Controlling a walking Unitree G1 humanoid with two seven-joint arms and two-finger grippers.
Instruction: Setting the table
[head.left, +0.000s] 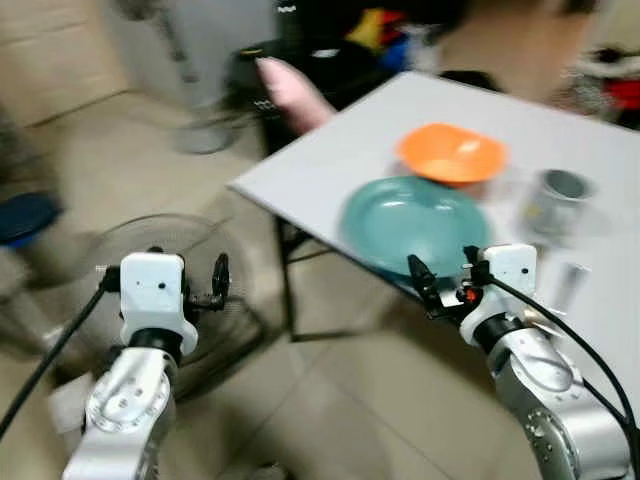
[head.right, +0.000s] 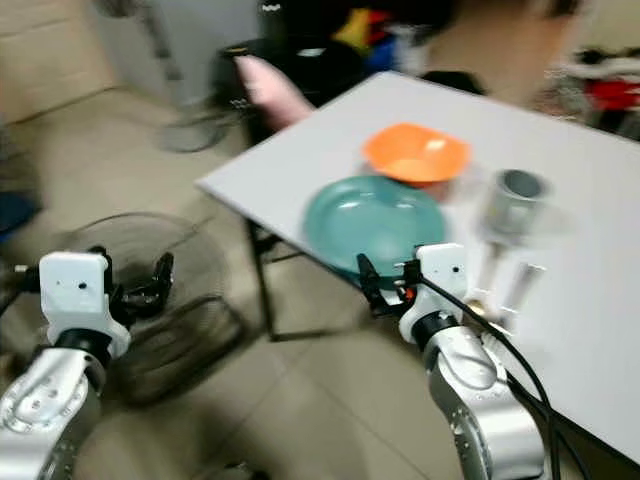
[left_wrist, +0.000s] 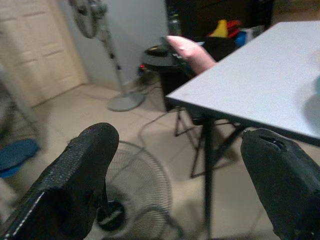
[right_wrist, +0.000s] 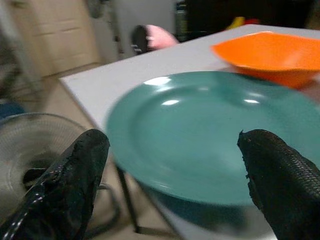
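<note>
One teal plate (head.left: 415, 222), one orange bowl (head.left: 451, 153), one cup (head.left: 556, 196); both tools spread apart.

Even, soft indoor light; both head views are smeared by motion blur, with highlights glinting on the teal plate (right_wrist: 200, 135).

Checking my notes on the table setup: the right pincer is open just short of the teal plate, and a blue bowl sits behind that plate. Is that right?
One detail is wrong: the bowl behind the teal plate is orange, not blue, as the right wrist view shows. The rest stands: the right pincer is open just short of the plate.
</note>
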